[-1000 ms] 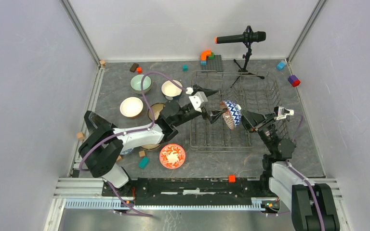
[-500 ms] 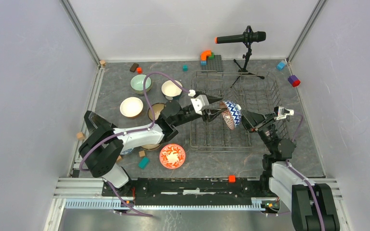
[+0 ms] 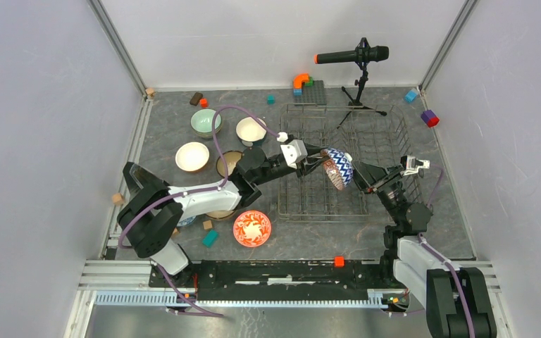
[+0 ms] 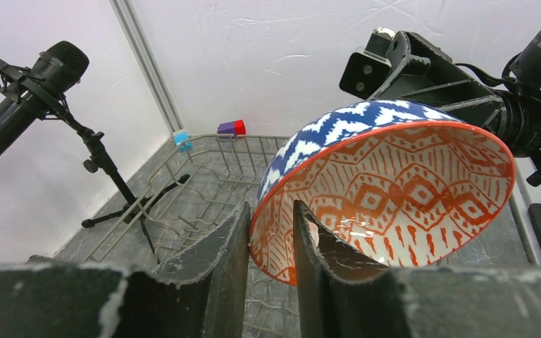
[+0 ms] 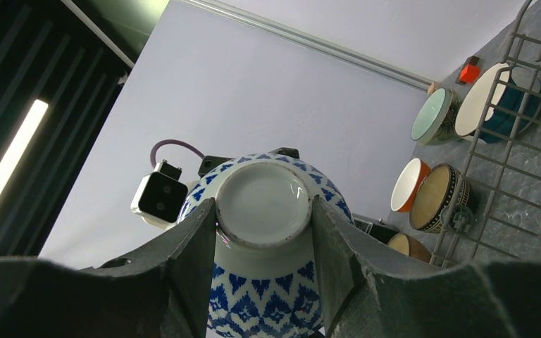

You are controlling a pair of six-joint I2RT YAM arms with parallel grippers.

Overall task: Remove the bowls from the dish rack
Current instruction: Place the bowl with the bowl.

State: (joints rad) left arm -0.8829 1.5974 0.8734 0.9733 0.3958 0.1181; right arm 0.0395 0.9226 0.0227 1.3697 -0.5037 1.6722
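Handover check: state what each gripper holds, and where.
Right gripper clamps the zigzag bowl by its foot ring; left gripper straddles its rim, grip unclear.

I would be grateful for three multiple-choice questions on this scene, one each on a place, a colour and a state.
1. Where is the zigzag bowl?
A. held over the dish rack
B. on the table beside the red bowl
C. under the microphone

2. What colour is the pattern inside it?
A. teal
B. orange-red
C. black

3. How is the right gripper?
A. open and empty
B. out of view
C. shut on the bowl's foot

Answers:
1 A, the top view shows it up above the rack wires.
2 B, the left wrist view shows orange-red diamonds.
3 C, its fingers press both sides of the foot ring.
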